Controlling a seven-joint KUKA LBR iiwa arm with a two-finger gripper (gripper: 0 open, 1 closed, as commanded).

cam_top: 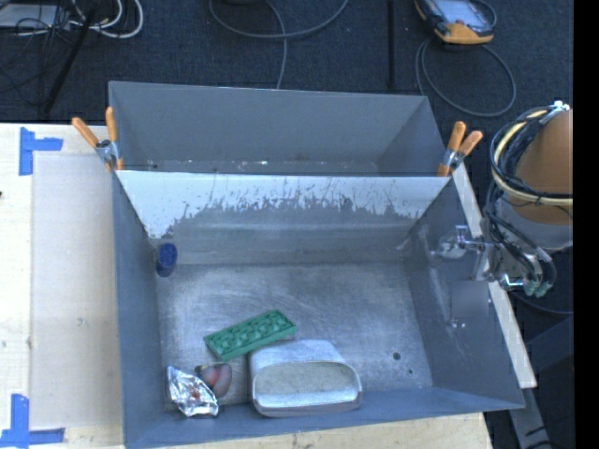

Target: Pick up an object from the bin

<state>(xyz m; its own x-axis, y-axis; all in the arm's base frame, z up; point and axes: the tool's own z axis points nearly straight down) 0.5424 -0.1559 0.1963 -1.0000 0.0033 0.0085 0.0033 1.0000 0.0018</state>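
Near wall, centre: grey rounded block (304,384), lying flat, biggest item in bin (281,120). Looks padded or foam-like, so prob. light with some give. Too broad for a pinch across its length; better taken across short side or at an edge.

Just left of it: small pinkish-red lump (218,377), touching crumpled foil wad (191,391) in near-left corner. Foil prob. v. light, crushes under squeeze, holds ok once pinched. Tight vs. wall and corner, so awkward approach.

Just behind block, at its far-left edge: green flat studded plate (250,333), lying slantwise. Stiff, thin, light by look, poss. slick plastic. Flat on floor, hard to get under; best gripped across narrow width from above.

Far left, at foot of wall: small blue cylinder (166,258), well apart from rest. Rigid, small, may roll when nudged.

Right side, up by rim of right wall: gripper (463,244), well apart from every item, over none, nothing seen in its grip. Open or closed: can't tell. No target engaged yet; green plate looks the cleanest pick, w/ free floor around most of it.
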